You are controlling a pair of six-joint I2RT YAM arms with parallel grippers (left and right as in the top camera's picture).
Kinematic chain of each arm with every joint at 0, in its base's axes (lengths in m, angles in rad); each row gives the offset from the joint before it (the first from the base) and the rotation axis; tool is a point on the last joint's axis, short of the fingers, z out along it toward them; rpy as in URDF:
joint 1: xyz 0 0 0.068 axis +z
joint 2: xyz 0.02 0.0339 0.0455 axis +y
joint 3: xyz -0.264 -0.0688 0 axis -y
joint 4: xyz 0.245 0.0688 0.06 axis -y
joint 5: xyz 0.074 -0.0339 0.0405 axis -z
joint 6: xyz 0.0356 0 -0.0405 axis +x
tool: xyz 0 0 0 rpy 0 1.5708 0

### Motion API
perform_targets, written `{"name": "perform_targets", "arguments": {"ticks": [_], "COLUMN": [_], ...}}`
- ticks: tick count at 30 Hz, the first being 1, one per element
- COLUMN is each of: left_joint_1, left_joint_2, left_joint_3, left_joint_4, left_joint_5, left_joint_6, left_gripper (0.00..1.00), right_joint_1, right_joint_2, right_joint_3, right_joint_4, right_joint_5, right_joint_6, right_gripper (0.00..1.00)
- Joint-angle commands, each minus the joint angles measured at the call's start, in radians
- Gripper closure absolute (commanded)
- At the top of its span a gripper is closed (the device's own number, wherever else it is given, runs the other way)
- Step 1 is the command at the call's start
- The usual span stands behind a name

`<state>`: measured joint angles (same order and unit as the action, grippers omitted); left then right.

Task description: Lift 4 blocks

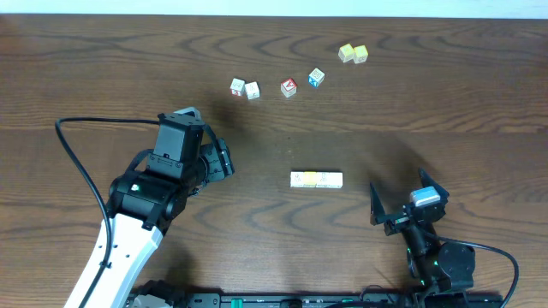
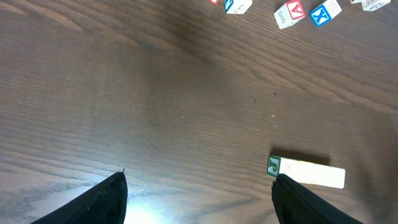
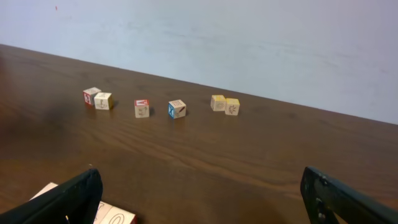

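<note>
Four blocks (image 1: 316, 179) sit side by side, touching, as one short pale bar flat on the worktop (image 1: 86, 68), a bit right of centre. None is lifted and neither tool touches them. In the left wrist view the end block of the bar shows a green mark.

Left tool (image 1: 221, 159): jaws spread apart, released, nothing between them. It is left of the bar and apart from it. From its wrist camera the bar lies just ahead of one finger (image 2: 298, 202), outside the gap between the jaws.

Right tool (image 1: 402, 195): jaws wide apart, released and empty, near the front edge of the worktop. It is to the right of the bar and nearer the front, not touching it. Its wrist camera catches only an end of the bar at the bottom left, beside one finger (image 3: 68, 199).

Loose cubes stand in a rough line toward the far side, well apart from the bar:
- two pale cubes (image 1: 244, 88), touching
- red-faced cube (image 1: 288, 87)
- blue-faced cube (image 1: 316, 78)
- two yellow cubes (image 1: 353, 54), touching, farthest right

Wall (image 3: 249, 37) behind the worktop is plain and pale.
</note>
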<state>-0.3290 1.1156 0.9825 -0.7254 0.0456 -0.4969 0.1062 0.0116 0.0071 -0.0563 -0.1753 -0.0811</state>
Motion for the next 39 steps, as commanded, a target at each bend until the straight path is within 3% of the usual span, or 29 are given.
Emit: {"name": "perform_targets", "arguments": {"ticks": [1,22,30,35,39], "left_joint_1": [0.004,0.004,0.008,0.008,0.047], "left_joint_2": [0.003,0.003,0.005,-0.053,-0.169], "left_joint_3": [0.023,0.023,0.019,-0.048,-0.177], "left_joint_4": [0.000,0.000,-0.067,-0.054,0.056], "left_joint_5": [-0.013,-0.013,-0.013,-0.011,0.107], "left_joint_6": [0.006,0.006,0.007,0.117,0.343], "left_gripper": [0.25,0.25,0.25,0.25,0.25], "right_joint_1": [0.006,0.006,0.006,0.006,0.006], "right_joint_2": [-0.006,-0.006,-0.006,-0.005,-0.005], "right_joint_3": [-0.002,-0.002,-0.002,-0.002,-0.002], "right_joint_4": [-0.005,-0.005,-0.005,-0.005,-0.005], "right_joint_5": [0.006,0.006,0.006,0.006,0.006], "right_joint_6": [-0.018,-0.018,-0.018,-0.018,-0.018], "right_gripper": [0.01,0.01,0.01,0.01,0.01]}}
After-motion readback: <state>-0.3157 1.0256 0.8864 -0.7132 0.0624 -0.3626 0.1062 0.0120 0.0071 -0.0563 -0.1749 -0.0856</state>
